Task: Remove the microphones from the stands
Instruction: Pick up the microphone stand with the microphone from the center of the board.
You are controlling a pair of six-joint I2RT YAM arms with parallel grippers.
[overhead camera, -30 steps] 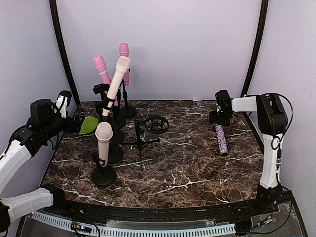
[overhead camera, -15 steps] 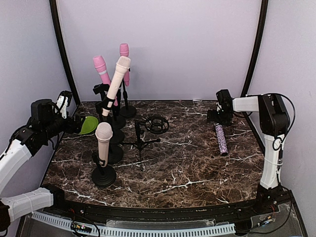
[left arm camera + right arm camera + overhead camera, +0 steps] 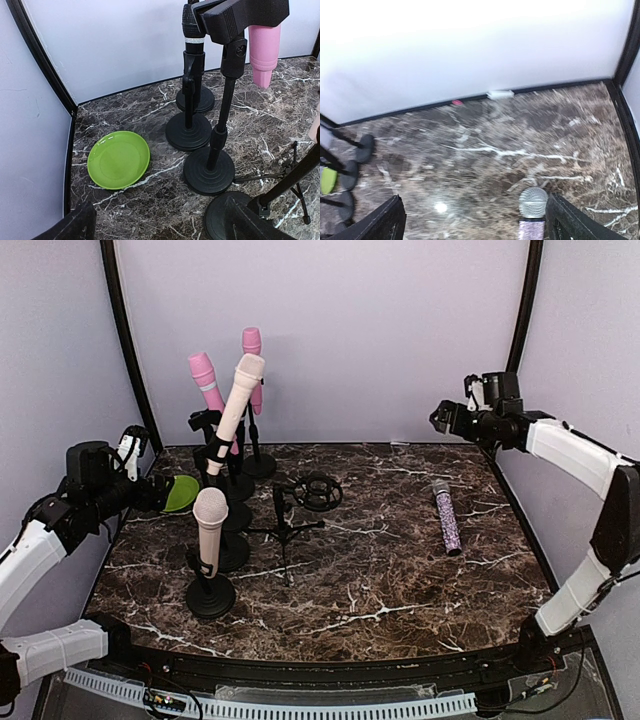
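A purple glitter microphone (image 3: 447,520) lies flat on the marble at the right, its silver head (image 3: 533,202) toward the back wall. My right gripper (image 3: 441,419) hangs open high above the back right corner, nothing between its fingers (image 3: 574,224). Left of centre, two pink microphones (image 3: 205,380) and two cream ones (image 3: 238,400) sit clipped in black stands (image 3: 211,596). A small tripod stand (image 3: 285,530) with a shock mount (image 3: 318,492) stands empty at the middle. My left gripper (image 3: 152,496) is open by the left edge, facing the stand bases (image 3: 209,170).
A green plate (image 3: 118,159) lies on the marble at the left, just ahead of my left gripper. The round stand bases crowd together to its right. Black frame posts (image 3: 122,340) rise at both back corners, with pale walls on three sides.
My right arm has risen from table height beside the purple microphone and swung up toward the back wall, its jaws opening wider. The left arm and all microphones have stayed put.
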